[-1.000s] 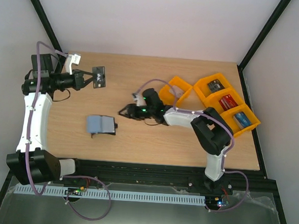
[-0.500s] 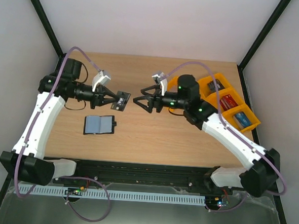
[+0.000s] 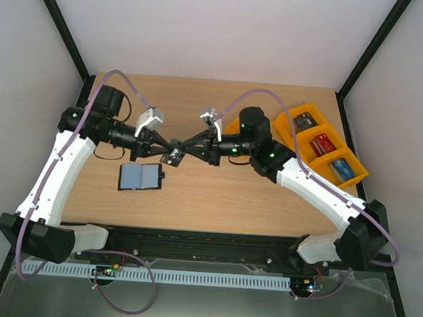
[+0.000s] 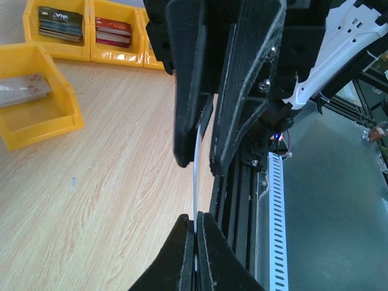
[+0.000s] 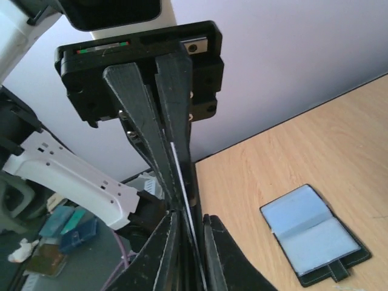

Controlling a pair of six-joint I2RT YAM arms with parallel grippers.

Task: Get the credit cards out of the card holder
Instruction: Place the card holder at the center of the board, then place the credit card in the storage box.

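A dark credit card (image 3: 174, 155) hangs in mid-air over the table's middle, and my left gripper (image 3: 169, 151) is shut on its left end. In the left wrist view the card (image 4: 196, 182) shows edge-on, pinched between my fingertips (image 4: 196, 223). My right gripper (image 3: 185, 150) comes from the right, its jaws narrowly open around the card's other end (image 5: 182, 176); a slit shows between the card and one finger (image 5: 215, 242). The black card holder (image 3: 140, 176) lies unfolded on the table below, pale blue pockets up (image 5: 312, 233). More credit cards sit in the orange trays: dark (image 3: 305, 122), red (image 3: 322, 144), blue (image 3: 340, 168).
A row of three orange trays (image 3: 339, 149) stands at the right edge, and a fourth orange tray (image 3: 255, 120) lies behind the right arm. A black frame rail (image 4: 239, 182) runs along the near table edge.
Both arms have closed in toward each other at the table's middle. The right jaws, wide open and apart from the card before, have narrowed around its free end.
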